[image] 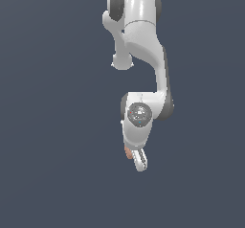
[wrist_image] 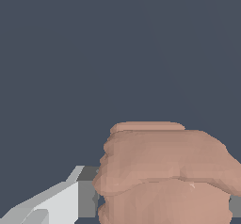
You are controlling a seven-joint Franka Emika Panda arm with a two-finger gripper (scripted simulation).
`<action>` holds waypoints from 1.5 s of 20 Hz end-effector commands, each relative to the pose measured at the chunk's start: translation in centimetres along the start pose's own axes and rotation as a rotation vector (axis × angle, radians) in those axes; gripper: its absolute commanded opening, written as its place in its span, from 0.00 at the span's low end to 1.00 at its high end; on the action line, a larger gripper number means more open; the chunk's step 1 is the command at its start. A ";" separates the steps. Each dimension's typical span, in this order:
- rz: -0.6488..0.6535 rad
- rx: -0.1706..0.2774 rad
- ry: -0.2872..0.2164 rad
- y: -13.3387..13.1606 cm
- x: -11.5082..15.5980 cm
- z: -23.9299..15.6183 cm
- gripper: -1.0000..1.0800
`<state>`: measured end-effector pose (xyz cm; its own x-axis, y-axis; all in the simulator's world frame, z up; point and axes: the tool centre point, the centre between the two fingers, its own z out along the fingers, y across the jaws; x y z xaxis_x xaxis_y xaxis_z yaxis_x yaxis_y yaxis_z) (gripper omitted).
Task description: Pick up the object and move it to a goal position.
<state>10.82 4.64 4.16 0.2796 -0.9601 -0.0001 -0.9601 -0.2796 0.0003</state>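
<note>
**One salmon blob clamped in the claw**

One lumpy pinkish-brown object fills the nearest part of the wrist view, its ridged segments stacked and running off the frame edge. A grey finger pad presses against its side, so the gripper is closed on it; the opposite finger shows only as a grey sliver.

In the exterior view the white Panda arm hangs down from twelve o'clock, and the object peeks out at nine o'clock of the gripper. Plain dark blue-grey ground lies open on every side.
</note>
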 end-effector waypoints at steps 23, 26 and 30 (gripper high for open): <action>0.000 0.000 0.000 4.5 -1.1 -1.4 0.00; 0.000 0.000 0.000 6.0 -1.4 -1.8 0.00; 0.000 0.000 0.000 8.1 -1.9 -2.4 0.00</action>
<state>3.32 4.27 6.33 0.2800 -0.9600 -0.0005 -0.9600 -0.2800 0.0006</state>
